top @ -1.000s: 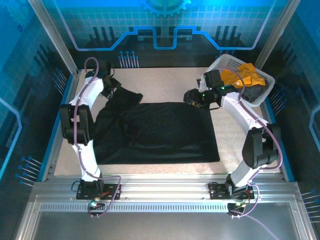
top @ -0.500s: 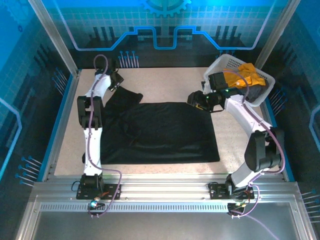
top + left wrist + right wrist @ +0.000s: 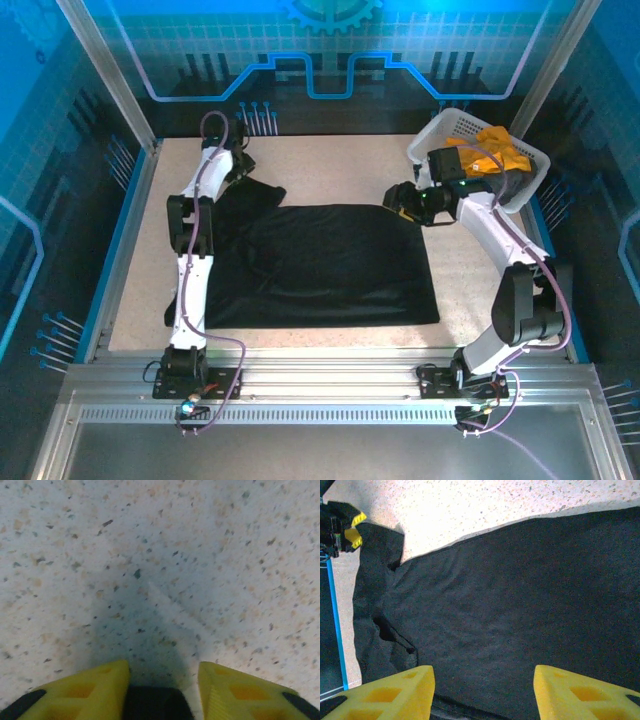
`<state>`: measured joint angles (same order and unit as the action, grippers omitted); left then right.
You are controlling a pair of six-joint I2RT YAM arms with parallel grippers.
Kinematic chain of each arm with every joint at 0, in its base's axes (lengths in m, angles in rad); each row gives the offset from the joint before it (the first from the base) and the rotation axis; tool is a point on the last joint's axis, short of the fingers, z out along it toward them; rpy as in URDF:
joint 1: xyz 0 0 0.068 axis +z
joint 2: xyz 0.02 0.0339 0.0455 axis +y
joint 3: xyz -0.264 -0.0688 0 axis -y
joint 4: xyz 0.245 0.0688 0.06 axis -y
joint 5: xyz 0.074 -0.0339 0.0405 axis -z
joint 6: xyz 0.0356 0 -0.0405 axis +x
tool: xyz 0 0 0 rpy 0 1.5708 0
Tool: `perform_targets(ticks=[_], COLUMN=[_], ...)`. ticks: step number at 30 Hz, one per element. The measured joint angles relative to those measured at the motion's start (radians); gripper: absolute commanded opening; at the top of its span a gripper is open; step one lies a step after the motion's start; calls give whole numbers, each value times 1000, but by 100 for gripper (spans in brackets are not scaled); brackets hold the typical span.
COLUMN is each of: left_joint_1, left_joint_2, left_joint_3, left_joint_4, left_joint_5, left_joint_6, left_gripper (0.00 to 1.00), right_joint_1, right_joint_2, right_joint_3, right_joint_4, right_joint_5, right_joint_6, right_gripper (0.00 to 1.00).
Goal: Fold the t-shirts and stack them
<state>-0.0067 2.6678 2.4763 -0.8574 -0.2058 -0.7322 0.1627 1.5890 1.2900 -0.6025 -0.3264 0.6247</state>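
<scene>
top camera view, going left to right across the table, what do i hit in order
left gripper → black t-shirt → right gripper → white basket, with the orange-yellow t-shirt inside it

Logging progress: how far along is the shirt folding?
Done: nothing stacked. In hand: the black t-shirt lies spread flat, left tool open by its far-left sleeve, right tool open over its far-right corner. Left: folding it, plus the orange t-shirt in the basket.
</scene>
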Motion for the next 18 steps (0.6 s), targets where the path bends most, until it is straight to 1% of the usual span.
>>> perform_targets(ticks=[5,7,9,11,15,18], left_joint_1=[1,2,1,0,-11,-33], left_joint_2=[4,4,4,3,-16,-89], left_joint_3=[20,23,26,27,10,-79], left_joint_4=[-82,-100,-105,-107,-114,-110], left_joint_5=[-10,-15,-16,-19,-21,-10], left_joint_6=[-2,-2,2,2,-3,-22], left_gripper=[11,1,0,0,0,0], right_joint_1=[-6,-6,-6,-6,-3,5], right_joint_2=[21,23,23,23,38,105], right_joint_3=[0,0,0,-3,-13,-11], right_joint_4=[13,13,13,13,27,72], right_joint_5=[-5,-3,11,57,216,331], right_joint_6=[7,8,14,29,71,111], right_gripper=[55,53,50,50,50,50])
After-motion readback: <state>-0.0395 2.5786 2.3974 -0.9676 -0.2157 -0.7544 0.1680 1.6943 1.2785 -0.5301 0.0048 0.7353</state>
